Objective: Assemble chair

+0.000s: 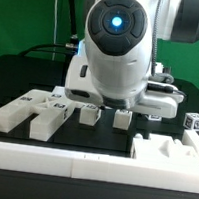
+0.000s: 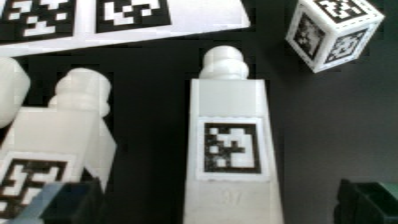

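The chair is in loose white tagged parts on the black table. In the wrist view a long white bar (image 2: 228, 130) with a rounded peg end and one tag lies lengthwise between my fingers. My gripper (image 2: 217, 206) is open, a dark fingertip (image 2: 61, 206) standing clear of the bar on each side. A second, similar bar (image 2: 64, 140) lies beside it. A tagged cube (image 2: 333, 40) sits further off. In the exterior view my gripper (image 1: 106, 110) hangs low over the parts in the middle, and the hand hides the far part of the bar beneath it.
The marker board (image 2: 125, 18) lies beyond the bars' peg ends. Several white bars (image 1: 40, 115) lie at the exterior view's left, a notched slab (image 1: 172, 152) at front right and a cube (image 1: 194, 121) at far right. A long white border rail (image 1: 89, 169) runs along the front.
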Tool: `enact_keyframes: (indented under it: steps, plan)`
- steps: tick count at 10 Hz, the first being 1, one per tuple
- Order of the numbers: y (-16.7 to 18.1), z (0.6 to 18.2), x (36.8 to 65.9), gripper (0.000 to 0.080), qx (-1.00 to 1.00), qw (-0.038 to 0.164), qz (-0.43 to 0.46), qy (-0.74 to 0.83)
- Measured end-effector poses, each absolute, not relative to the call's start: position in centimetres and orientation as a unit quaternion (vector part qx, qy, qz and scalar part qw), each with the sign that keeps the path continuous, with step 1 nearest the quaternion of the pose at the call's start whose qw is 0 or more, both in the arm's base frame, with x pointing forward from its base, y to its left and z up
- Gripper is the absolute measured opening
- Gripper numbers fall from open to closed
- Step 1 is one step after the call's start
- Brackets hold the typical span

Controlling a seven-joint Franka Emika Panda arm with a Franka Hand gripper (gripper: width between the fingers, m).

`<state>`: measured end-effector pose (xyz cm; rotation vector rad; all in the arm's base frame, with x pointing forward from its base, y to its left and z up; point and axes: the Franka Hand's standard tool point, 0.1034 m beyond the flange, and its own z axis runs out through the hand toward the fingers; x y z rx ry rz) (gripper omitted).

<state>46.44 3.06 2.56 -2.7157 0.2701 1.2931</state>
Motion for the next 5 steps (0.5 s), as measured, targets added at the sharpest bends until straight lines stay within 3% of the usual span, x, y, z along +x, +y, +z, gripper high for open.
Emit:
enact_keyframes:
  steps: [5]
  plan:
    - [3.66, 1.41, 45.90, 0.0649, -0.899, 0.057, 0.427, 0.082]
